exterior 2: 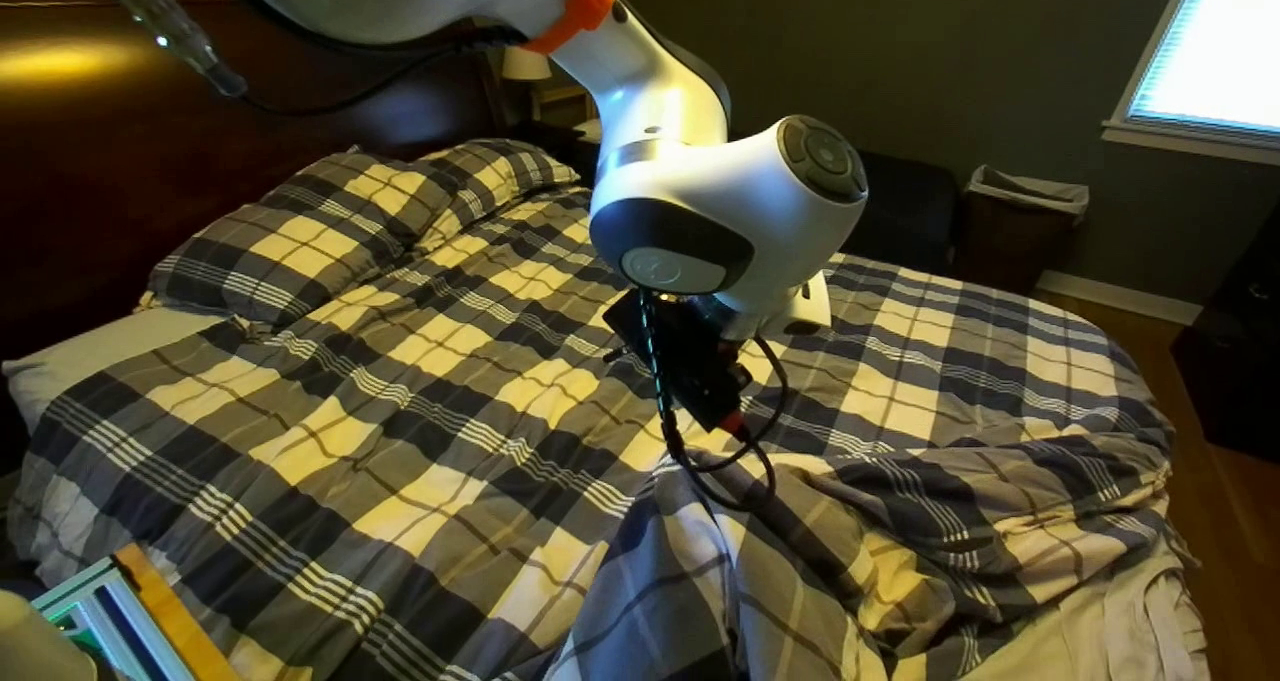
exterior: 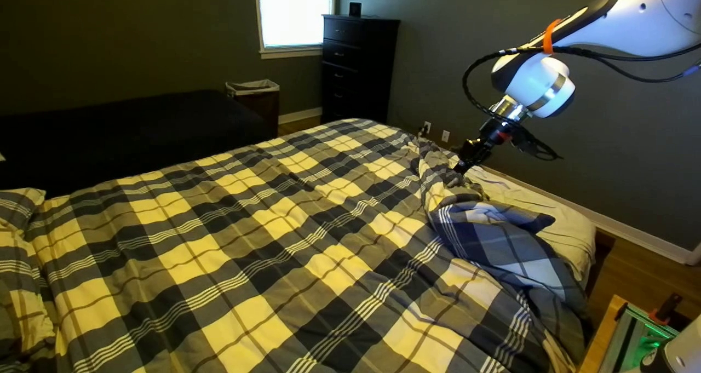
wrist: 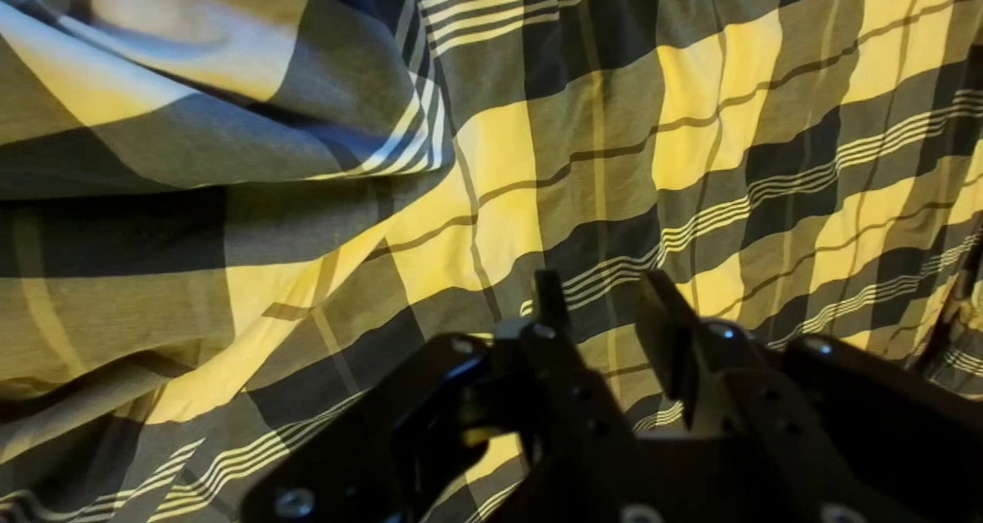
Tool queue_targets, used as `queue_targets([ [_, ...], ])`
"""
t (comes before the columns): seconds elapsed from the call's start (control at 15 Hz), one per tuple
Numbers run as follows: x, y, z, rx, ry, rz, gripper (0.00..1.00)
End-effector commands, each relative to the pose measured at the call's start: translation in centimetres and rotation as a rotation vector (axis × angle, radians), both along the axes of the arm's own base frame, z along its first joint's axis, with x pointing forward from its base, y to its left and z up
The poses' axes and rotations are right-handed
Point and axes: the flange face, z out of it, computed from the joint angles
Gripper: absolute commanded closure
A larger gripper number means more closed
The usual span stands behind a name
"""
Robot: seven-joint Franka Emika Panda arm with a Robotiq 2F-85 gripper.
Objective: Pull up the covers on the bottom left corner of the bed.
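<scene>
The covers (exterior: 263,225), a yellow, black and grey plaid blanket, spread over most of the bed in both exterior views (exterior 2: 480,381). Along one end they lie bunched and folded back, with the bluish-grey underside up in an exterior view (exterior: 515,252). The bed (exterior: 572,230) shows its pale sheet beyond that fold, and also in an exterior view (exterior 2: 1080,621). My gripper (exterior: 459,167) points down by the bunched edge; I cannot tell whether it touches. In the wrist view the gripper (wrist: 599,277) is open, its fingers apart and empty, with plaid cloth behind them.
Plaid pillows (exterior 2: 300,231) lie by the dark headboard (exterior 2: 60,181). A dark couch (exterior: 137,126), a hamper (exterior: 254,102) and a black dresser (exterior: 358,66) stand beyond the bed. A green-lit metal and wood frame (exterior: 624,329) stands beside the bed.
</scene>
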Motion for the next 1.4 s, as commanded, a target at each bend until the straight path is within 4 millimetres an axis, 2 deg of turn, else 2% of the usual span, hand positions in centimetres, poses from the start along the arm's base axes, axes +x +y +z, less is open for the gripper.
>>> queue_targets([
  [0.0, -1.5, 0.0, 0.5, -0.005, -0.003, -0.011, 0.38],
  [0.33, -3.3, -2.6, 1.7, -0.172, -0.076, -0.022, 0.01],
  [0.47, -4.3, -3.4, 2.0, -0.264, -0.113, -0.04, 0.0],
  [0.8, -6.7, -5.1, 2.0, -0.435, -0.059, -0.08, 0.0],
  [1.0, -7.9, -5.9, 2.0, -0.489, -0.004, -0.092, 0.0],
  [1.33, -8.7, -6.3, 3.0, -0.523, 0.056, -0.094, 0.0],
])
